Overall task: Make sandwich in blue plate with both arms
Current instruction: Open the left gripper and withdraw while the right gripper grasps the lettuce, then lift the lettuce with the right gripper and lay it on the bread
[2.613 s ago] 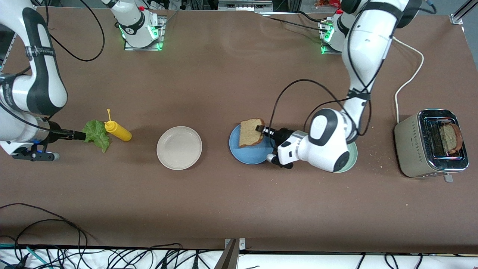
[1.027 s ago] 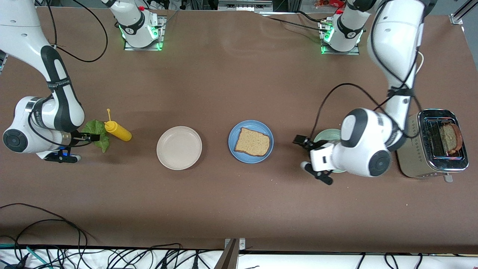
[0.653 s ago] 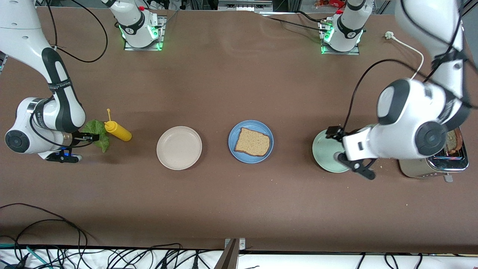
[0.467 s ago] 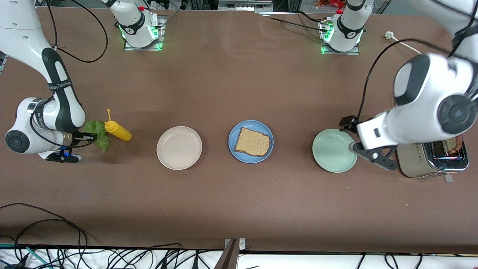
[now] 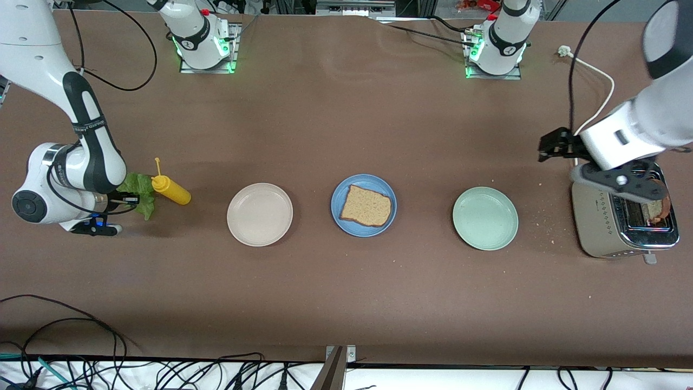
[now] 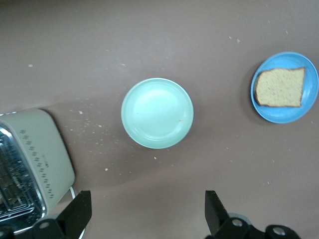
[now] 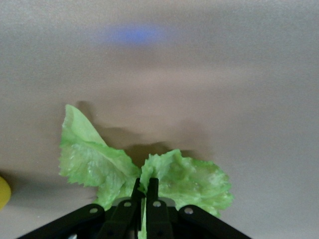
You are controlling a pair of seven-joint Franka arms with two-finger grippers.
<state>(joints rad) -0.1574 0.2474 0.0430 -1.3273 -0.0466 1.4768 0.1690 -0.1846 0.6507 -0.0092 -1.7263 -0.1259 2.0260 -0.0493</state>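
Note:
One brown bread slice (image 5: 367, 206) lies flat in the blue plate (image 5: 346, 216) at the table's middle, also seen in the left wrist view as bread slice (image 6: 280, 87) on blue plate (image 6: 309, 102). My right gripper (image 5: 129, 199) is shut on the edge of the ruffled lettuce leaf (image 5: 142, 187) at the right arm's end; in the wrist view the right gripper (image 7: 144, 186) pinches the lettuce leaf (image 7: 192, 181). My left gripper (image 5: 614, 181) hangs open and empty over the toaster's edge; the left gripper (image 6: 148, 219) shows wide-apart fingers.
A yellow squeeze bottle (image 5: 171, 190) lies beside the lettuce. A beige plate (image 5: 260, 214) and a mint-green plate (image 5: 485, 218) flank the blue plate. A toaster (image 5: 606, 227) with a bread slice (image 5: 658, 206) in a slot stands at the left arm's end.
The left arm released the bread onto the blue plate, then swung up and away toward the toaster. The right gripper closed on the lettuce.

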